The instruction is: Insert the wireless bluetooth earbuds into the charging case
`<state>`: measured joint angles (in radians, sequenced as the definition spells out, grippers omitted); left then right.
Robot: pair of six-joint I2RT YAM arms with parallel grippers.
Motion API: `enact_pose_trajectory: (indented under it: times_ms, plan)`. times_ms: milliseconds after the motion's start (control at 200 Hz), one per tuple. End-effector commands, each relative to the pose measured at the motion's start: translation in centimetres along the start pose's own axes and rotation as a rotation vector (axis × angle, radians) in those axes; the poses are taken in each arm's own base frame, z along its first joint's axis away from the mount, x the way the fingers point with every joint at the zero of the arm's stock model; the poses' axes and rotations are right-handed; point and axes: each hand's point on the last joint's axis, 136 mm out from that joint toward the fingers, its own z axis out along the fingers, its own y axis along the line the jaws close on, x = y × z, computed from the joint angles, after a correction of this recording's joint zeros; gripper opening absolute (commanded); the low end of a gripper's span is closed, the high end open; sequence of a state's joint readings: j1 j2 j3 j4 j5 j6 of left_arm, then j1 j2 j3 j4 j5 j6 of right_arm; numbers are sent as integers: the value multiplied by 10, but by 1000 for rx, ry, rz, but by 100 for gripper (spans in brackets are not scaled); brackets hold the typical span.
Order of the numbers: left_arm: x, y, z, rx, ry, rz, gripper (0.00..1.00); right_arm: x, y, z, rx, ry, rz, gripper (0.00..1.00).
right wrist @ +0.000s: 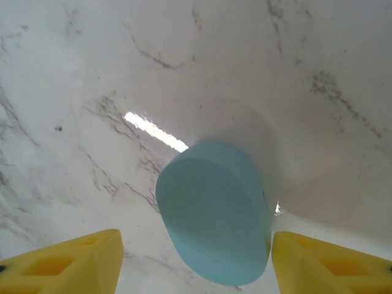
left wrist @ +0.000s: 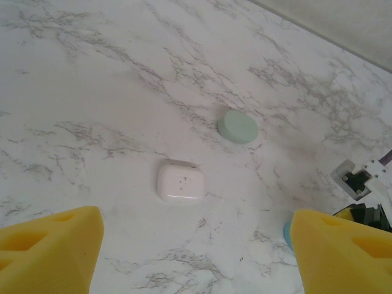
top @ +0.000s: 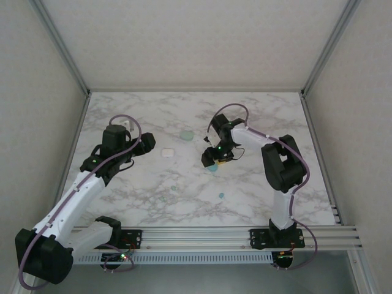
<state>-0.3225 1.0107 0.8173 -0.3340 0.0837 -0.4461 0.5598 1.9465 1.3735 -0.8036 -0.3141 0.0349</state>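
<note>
At the table's centre, a little toward 3 o'clock, the right tool [right wrist: 196, 248] hangs low over the blue-teal case [right wrist: 214, 211]. Its yellow fingers [right wrist: 61, 263] are spread wide, one on each side of the pebble, and neither touches it. The step in hand looks like taking hold of this case, which appears shut.

To do it well, I would keep the case centred between the pads and close on its long flanks rather than its rounded ends. The squeeze should be gentle, because the smooth shell could squirt out across the slick top.

The left tool [left wrist: 196, 245] is likewise spread open and holds nothing. It is aimed at the white case [left wrist: 180, 180], with the pale green case [left wrist: 237, 127] beyond it at 1 o'clock.

The earbuds [top: 173, 187] lie loose on the table toward 6 o'clock of the cases. They are three tiny specks, well apart, none in a case yet and too small to tell how they lie.

The table [top: 269, 116] is white and marble-patterned with grey veins, glossy enough to throw a glare streak [right wrist: 156, 131]. Pale panels [top: 196, 43] in an aluminium frame [top: 61, 46] wall it in.
</note>
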Motion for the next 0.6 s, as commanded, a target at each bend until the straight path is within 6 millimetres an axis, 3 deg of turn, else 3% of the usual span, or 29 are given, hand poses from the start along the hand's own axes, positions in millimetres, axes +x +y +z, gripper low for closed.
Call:
enact_pose_trajectory:
  times_ms: [0, 230, 596]
  plan:
    - [-9, -6, -2, 25, -15, -11, 79, -2, -12, -1, 148, -42, -90, 68]
    - [-9, -5, -2, 21, -18, -11, 79, -6, -13, 2, 217, -140, -226, 70]
    - [-6, -3, 1, 16, -13, -11, 79, -5, -5, 15, 214, -123, -351, 60]
